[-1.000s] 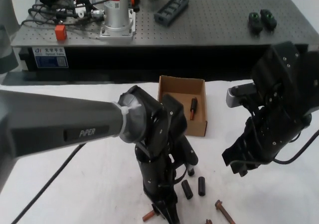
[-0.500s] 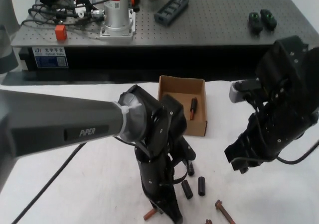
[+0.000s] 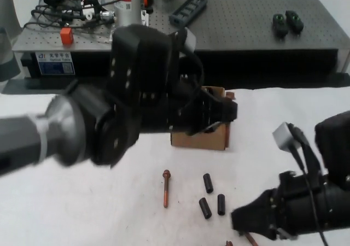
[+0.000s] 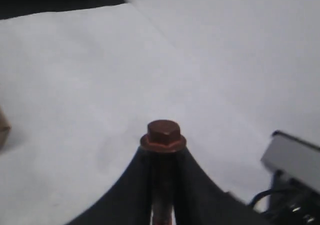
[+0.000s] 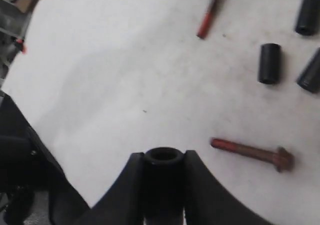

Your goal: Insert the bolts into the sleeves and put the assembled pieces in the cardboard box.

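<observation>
Up close, the left gripper (image 4: 162, 157) is clamped on a copper-coloured hex-head bolt (image 4: 163, 135), its shank mostly hidden in the grip. The right gripper (image 5: 163, 171) pinches a black cylindrical sleeve (image 5: 163, 156). The left arm (image 3: 136, 93) covers most of the brown cardboard box (image 3: 199, 139).

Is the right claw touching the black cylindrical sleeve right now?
Touching. The right wrist view shows the black cylindrical sleeve clamped between the fingers of the right claw, with no gap on either side.
</observation>
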{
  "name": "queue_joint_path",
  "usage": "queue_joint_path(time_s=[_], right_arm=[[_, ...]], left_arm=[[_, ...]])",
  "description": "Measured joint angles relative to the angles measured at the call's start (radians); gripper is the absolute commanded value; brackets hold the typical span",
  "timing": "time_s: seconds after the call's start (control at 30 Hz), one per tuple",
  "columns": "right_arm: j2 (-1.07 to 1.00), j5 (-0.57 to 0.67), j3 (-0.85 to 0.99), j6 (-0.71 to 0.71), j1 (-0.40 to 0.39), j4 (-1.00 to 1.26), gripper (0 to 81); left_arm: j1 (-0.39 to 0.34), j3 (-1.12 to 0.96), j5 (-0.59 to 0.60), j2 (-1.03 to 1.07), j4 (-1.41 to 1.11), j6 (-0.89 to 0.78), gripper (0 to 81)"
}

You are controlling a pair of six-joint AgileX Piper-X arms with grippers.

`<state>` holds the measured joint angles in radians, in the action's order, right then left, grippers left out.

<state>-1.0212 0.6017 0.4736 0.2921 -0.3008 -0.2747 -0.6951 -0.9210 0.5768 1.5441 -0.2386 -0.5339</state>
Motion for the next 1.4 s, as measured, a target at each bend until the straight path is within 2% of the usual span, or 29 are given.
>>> queue_joint_path(time_s=[0.07,0.1,0.27,0.87,1.2,1.4], right_arm=[[0.000,-0.018,-0.001,0.019,-0.006,0.040,2.9],[0.000,-0.070,-0.002,0.040,-0.010,0.103,2.9],[-0.002,-0.151,-0.002,0.057,-0.010,0.165,2.9],[-0.002,-0.242,-0.005,0.066,-0.004,0.254,2.9],[-0.002,-0.182,-0.005,0.066,-0.004,0.275,2.9],[-0.002,-0.234,-0.005,0.063,-0.004,0.289,2.9]], left_arm=[[0.000,0.029,0.022,0.009,-0.052,-0.058,0.6],[0.000,0.041,0.028,0.008,-0.070,-0.079,0.6],[0.000,0.048,0.035,0.008,-0.110,-0.112,0.6],[0.002,0.048,0.004,0.008,-0.141,-0.114,0.6],[0.004,0.048,-0.010,0.008,-0.144,-0.114,0.6],[0.004,0.048,-0.007,0.008,-0.127,-0.114,0.6]])
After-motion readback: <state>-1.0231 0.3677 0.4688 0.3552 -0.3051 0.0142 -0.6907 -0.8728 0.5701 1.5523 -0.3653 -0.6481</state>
